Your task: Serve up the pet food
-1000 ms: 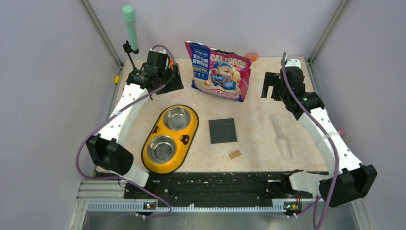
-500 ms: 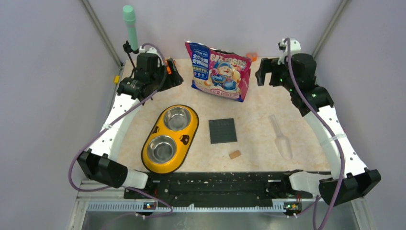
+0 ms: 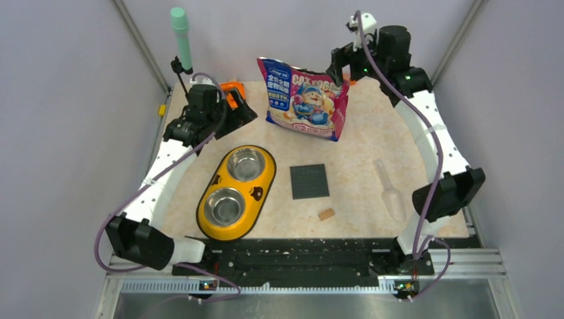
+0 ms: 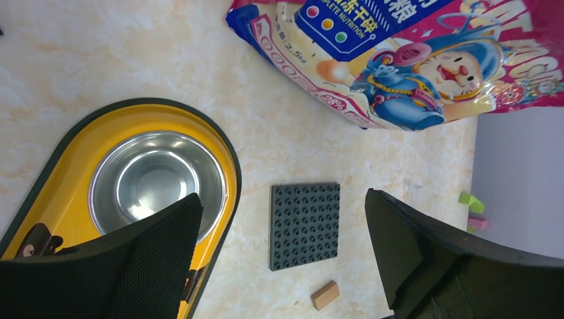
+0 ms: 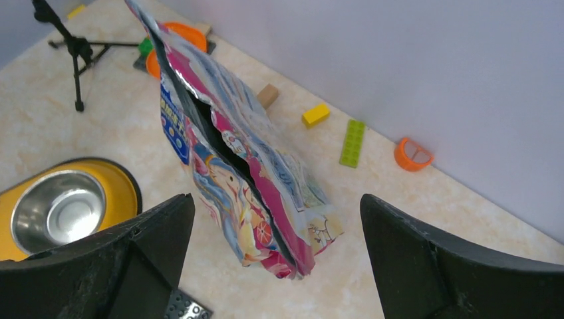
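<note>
The glossy blue-pink cat food bag [image 3: 304, 98] stands upright at the back middle; its torn top gapes open in the right wrist view [image 5: 239, 179]. No kibble shows; it is hidden inside the bag. The yellow feeder [image 3: 265, 179] holds two empty steel bowls; the far bowl [image 4: 156, 183] shows in the left wrist view. A clear scoop [image 3: 391, 189] lies at the right. My right gripper [image 3: 338, 63] is open and empty, raised above the bag's top right corner [image 5: 276, 199]. My left gripper [image 3: 237, 108] is open and empty, left of the bag [image 4: 284, 199].
A dark studded plate [image 3: 309, 181] and a small tan block [image 3: 326, 214] lie in the middle front. A stand with a green top [image 3: 180, 36] rises at the back left. Loose bricks [image 5: 352, 141] and an orange ring [image 5: 412, 154] lie behind the bag by the wall.
My right arm has swung up and left, from the table's right side to above the bag's top. My left arm has shifted slightly. Both grippers stay open.
</note>
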Robot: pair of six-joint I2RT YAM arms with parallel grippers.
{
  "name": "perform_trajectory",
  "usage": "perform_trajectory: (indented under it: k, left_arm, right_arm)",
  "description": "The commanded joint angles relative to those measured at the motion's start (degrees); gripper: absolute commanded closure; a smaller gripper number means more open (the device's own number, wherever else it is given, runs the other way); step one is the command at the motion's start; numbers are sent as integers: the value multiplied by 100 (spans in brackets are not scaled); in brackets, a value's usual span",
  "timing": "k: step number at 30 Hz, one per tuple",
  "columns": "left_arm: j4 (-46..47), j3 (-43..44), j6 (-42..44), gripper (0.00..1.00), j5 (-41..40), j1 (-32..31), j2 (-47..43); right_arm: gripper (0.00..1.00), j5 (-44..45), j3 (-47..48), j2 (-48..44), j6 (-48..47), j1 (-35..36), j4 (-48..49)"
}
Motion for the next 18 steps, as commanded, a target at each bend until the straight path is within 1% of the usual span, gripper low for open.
perform_trajectory:
  k: [1, 3, 6, 8, 10, 13, 15, 18]
  left_arm:
    - [-110, 181, -160, 3, -320, 8, -370]
    - [-367, 304, -164, 2, -332, 8, -319]
    - [-343, 207, -171, 2, -101, 8, -373]
    - [-219, 68, -172, 2, 79, 8, -455]
    - [-86, -67, -146, 3, 228, 8, -518]
    - [-52, -58, -86, 3, 315, 8, -501]
    - [-87, 27, -45, 3, 317, 8, -429]
    - [-28, 101, -12, 4, 392, 8, -318]
  right_arm:
    - [2, -398, 625, 702, -639, 124, -520]
    - [2, -334, 815, 1000, -646, 148, -611]
    - [4, -353, 865, 1215, -629, 165, -606]
    - [9, -421, 830, 1258, -603, 184, -592]
    - [18, -443, 771, 1261, -582, 198, -576]
    - [26, -416, 653, 1260, -613, 233, -593]
    - [27, -320, 513, 1252, -616, 260, -558]
    - [28, 257, 237, 1258, -721, 336, -348]
